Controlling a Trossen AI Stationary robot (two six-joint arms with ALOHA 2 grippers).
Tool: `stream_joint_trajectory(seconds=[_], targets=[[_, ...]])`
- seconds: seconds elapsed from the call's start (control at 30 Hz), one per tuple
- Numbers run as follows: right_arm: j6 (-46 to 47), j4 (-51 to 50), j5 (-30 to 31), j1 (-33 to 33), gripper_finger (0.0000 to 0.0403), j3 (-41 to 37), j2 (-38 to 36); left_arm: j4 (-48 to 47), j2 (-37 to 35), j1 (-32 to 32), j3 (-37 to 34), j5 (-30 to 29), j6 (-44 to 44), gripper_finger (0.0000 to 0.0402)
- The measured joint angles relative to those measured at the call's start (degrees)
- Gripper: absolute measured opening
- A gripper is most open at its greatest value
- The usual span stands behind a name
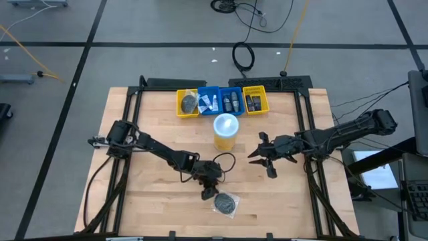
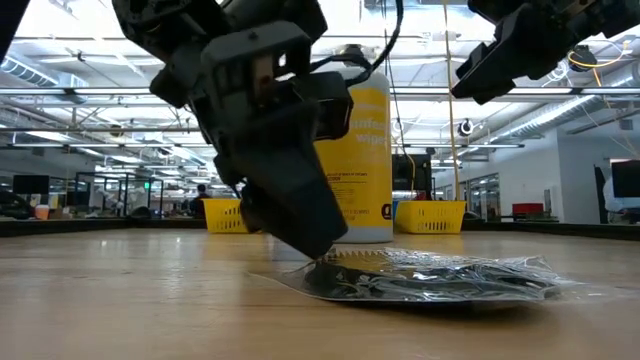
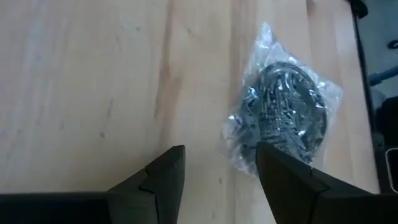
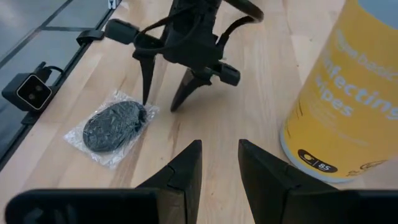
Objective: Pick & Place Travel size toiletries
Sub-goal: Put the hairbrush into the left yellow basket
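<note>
My left gripper [image 1: 208, 192], fingers spread, touches down at the edge of the round dark packet [image 1: 226, 201], which lies off-centre beside one fingertip; my right gripper [image 1: 266, 158] waits farther off, fingers apart.

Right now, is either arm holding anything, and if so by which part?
Nothing is held. The left gripper, jaws open, stands at the edge of the round grey packet; the right gripper hovers open and empty.
</note>
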Motion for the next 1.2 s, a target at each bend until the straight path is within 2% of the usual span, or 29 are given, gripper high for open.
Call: stream_joint_trajectory(seconds=[0.23, 0.53, 0.73, 0.93, 1.2], targets=[[0.00, -0.24, -0.01, 0.00, 0.0100, -0.01, 0.00, -0.72, 0.08, -1.03, -0.05, 0.68, -0.49, 0.0197], [-0.85, 0.20, 0.00, -0.02, 0.0100, -0.01, -0.01, 5.27, 2.26, -1.01, -0.01, 2.84, -1.07, 0.0193], [-0.87, 0.16, -0.02, -0.02, 0.0100, -0.01, 0.01, 7.26, 4.61, -1.23, 0.13, 3.55, -1.76, 0.0131], [-0.87, 0.15, -0.02, -0.02, 0.0100, -0.01, 0.01, 6.83, 4.25, -1.25, 0.03, 4.24, 1.08, 0.0018], [-0.87, 0.15, -0.04, -0.02, 0.0100, -0.01, 0.01, 5.94, 2.46, -1.31, -0.16, 3.51, 2.31, 0.0001]])
